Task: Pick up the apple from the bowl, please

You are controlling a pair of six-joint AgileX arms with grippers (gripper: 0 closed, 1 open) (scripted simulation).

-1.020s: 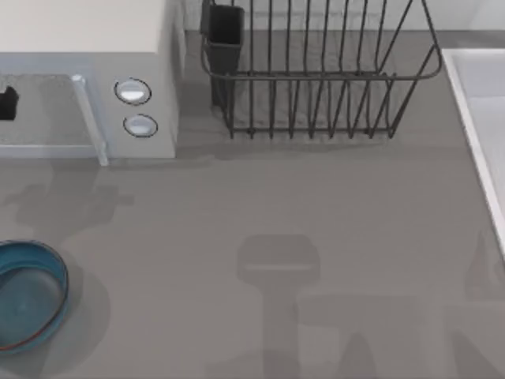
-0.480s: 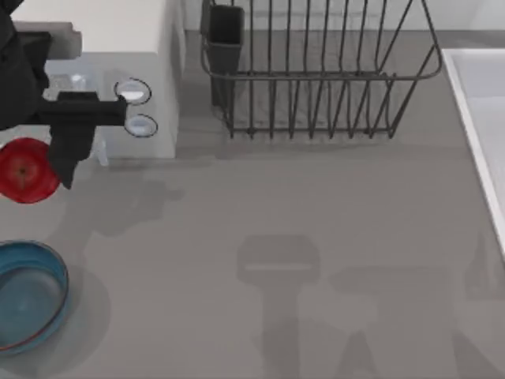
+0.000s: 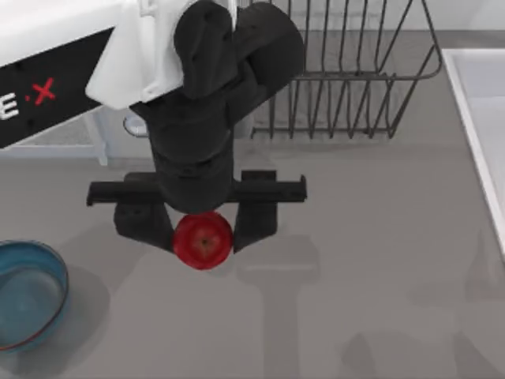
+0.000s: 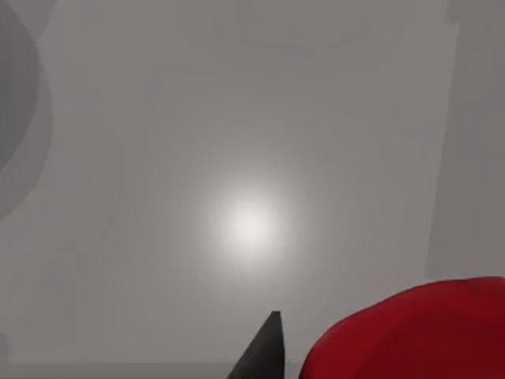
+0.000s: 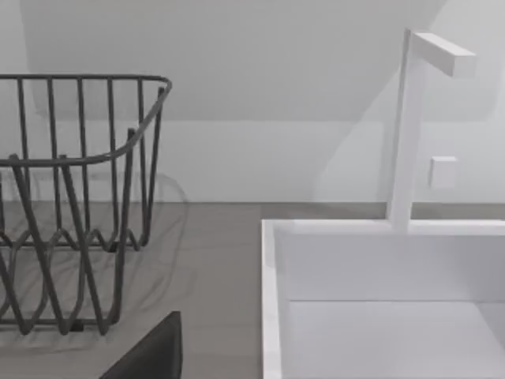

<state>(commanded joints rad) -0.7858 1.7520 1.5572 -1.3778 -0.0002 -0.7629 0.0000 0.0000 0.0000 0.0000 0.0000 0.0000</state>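
Our left end effector (image 3: 203, 229) is clamped on the apple (image 3: 203, 240), held above the tabletop (image 3: 371, 260) near its centre, dimpled top facing up; being round, it has no long axis. The blue bowl (image 3: 35, 276) at the left edge holds nothing.

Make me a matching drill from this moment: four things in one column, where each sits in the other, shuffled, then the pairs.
Things
1. apple
2. bowl
3. dish rack
4. sink

Places
A. at the table's right edge
B. at the table's left edge, with nothing in it
C. between the fingers of the left gripper, above the middle of the table
D. at the back of the table, right of the left arm

Pairs: 1-C, 2-B, 3-D, 4-A
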